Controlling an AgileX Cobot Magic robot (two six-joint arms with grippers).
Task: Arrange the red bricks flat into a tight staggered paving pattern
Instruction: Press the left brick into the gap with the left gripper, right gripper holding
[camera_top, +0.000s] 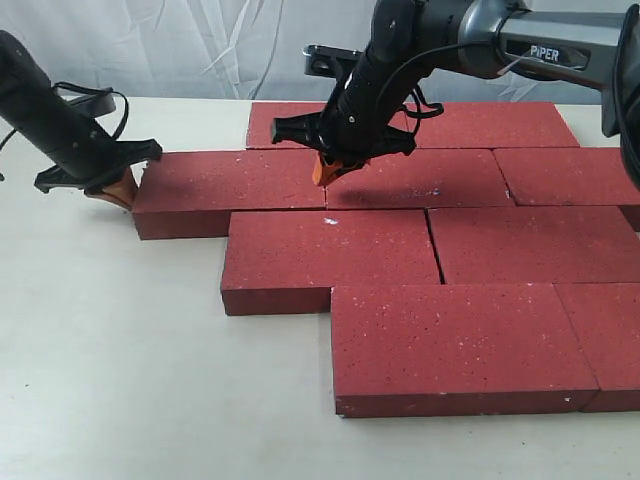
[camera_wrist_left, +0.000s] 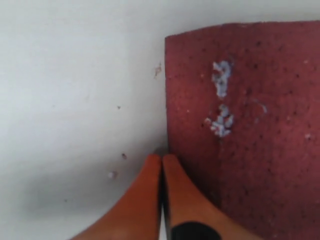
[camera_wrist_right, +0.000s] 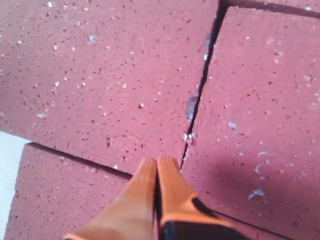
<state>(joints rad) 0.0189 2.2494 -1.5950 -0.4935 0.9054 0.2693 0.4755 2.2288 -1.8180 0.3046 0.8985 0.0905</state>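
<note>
Several red bricks (camera_top: 330, 250) lie flat in staggered rows on the white table (camera_top: 110, 360). My left gripper (camera_top: 118, 190) is shut and empty, its orange tips against the left end of the second-row brick (camera_top: 230, 185); the left wrist view shows the tips (camera_wrist_left: 161, 159) at that brick's corner (camera_wrist_left: 240, 130). My right gripper (camera_top: 325, 170) is shut and empty, tips pointing down at the seam between the second-row bricks. In the right wrist view its tips (camera_wrist_right: 159, 162) hover above the brick surface (camera_wrist_right: 110, 80) beside a narrow joint (camera_wrist_right: 200, 100).
Bare white tabletop stretches to the left and front of the bricks. A pale curtain (camera_top: 180, 45) hangs behind the table. The right arm (camera_top: 540, 45) reaches in from the upper right over the back row.
</note>
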